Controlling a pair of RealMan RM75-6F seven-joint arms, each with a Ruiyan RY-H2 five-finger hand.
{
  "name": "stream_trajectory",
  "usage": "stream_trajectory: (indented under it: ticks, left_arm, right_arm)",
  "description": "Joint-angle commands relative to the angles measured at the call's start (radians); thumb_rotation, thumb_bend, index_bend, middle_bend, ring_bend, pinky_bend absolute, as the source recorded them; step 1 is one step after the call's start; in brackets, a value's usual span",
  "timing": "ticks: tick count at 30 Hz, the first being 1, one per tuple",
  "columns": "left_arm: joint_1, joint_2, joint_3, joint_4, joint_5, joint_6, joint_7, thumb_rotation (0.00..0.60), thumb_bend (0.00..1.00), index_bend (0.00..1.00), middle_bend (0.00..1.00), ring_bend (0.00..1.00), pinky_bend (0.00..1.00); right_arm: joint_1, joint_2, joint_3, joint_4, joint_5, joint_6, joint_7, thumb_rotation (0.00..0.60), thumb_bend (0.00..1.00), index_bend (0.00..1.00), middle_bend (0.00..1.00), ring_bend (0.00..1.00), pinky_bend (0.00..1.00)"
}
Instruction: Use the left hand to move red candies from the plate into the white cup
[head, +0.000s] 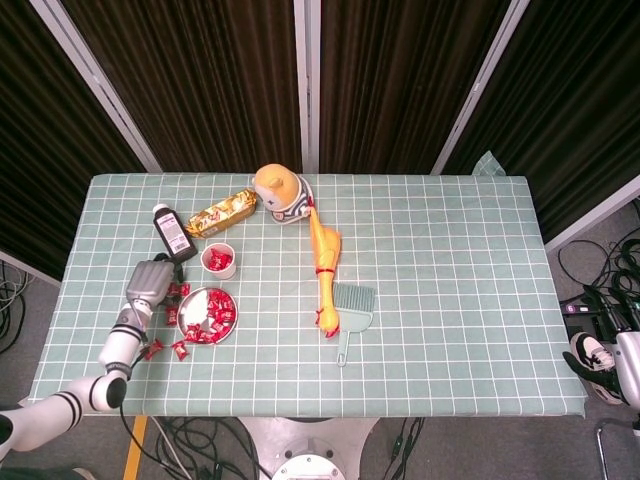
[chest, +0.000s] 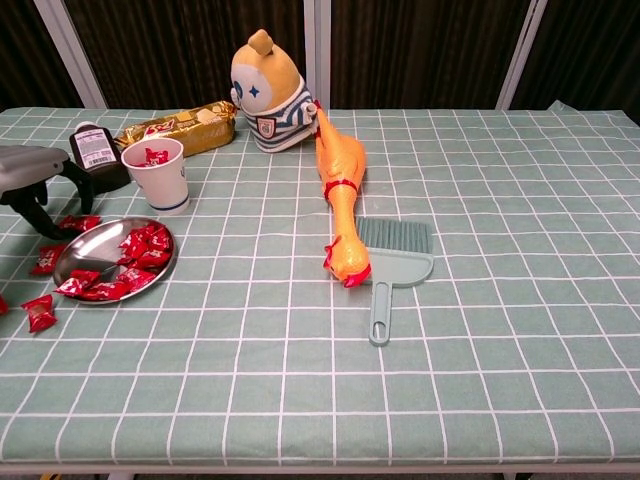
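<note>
- The left hand (head: 150, 281) is seen hovering just left of the metal plate (chest: 72, 253), between the dark bottle (head: 173, 232) and the scattered sweets; its dark fingers (chest: 38, 205) point down and apart, and nothing is seen held in them.
- The right hand (head: 628, 368) is glimpsed only at the far right edge of the head view, well off the table; whether it is open or closed cannot be told.
- The step in hand is judged to be a reach for another sweet, with the pick not yet made.
- The red candies (chest: 138, 246) are heaped on the right half of the plate; others lie loose on the tablecloth (chest: 500, 250) to the plate's left. At least one red candy is already seen inside the white cup (chest: 156, 176), which stands just behind the plate.
- The next move is judged to call for a fine pinch on the loose sweet already between the fingers, left of the plate, since the pieces are small and crowded.
- The plate is shallow, round and shiny; the wrappers look crinkled and glossy, so slipping is likely. The cup is tapered, seemingly paper, and light enough to be tipped.
- A soft striped plush toy (chest: 266, 93), a rubber chicken (chest: 338, 195), a plastic dustpan brush (chest: 391, 262) and a gold-wrapped packet (chest: 180, 125) are also set on the checked cloth.
</note>
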Motion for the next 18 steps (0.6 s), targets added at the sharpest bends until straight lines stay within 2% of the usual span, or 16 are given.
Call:
stream_trajectory:
  ticks: [1, 12, 18]
  left_arm:
    - [0.005, -0.007, 0.005, 0.008, 0.011, 0.006, -0.007, 0.6, 0.28, 0.54, 0.27, 0.17, 0.4]
    - [0.014, -0.019, 0.001, 0.028, 0.031, 0.008, -0.034, 0.6, 0.34, 0.61, 0.28, 0.17, 0.4]
    - [0.03, 0.01, -0.007, -0.008, 0.044, 0.039, -0.054, 0.6, 0.34, 0.62, 0.28, 0.17, 0.4]
  right_arm:
    - [0.001, 0.001, 0.001, -0.001, 0.0, -0.002, 0.0, 0.6, 0.1, 0.1, 0.24, 0.08, 0.34]
    - [0.001, 0.004, -0.001, -0.002, -0.004, -0.001, 0.008, 0.6, 0.1, 0.1, 0.24, 0.08, 0.34]
    - [0.0, 0.005, -0.001, -0.002, -0.007, 0.002, 0.011, 0.6, 0.1, 0.1, 0.24, 0.08, 0.34]
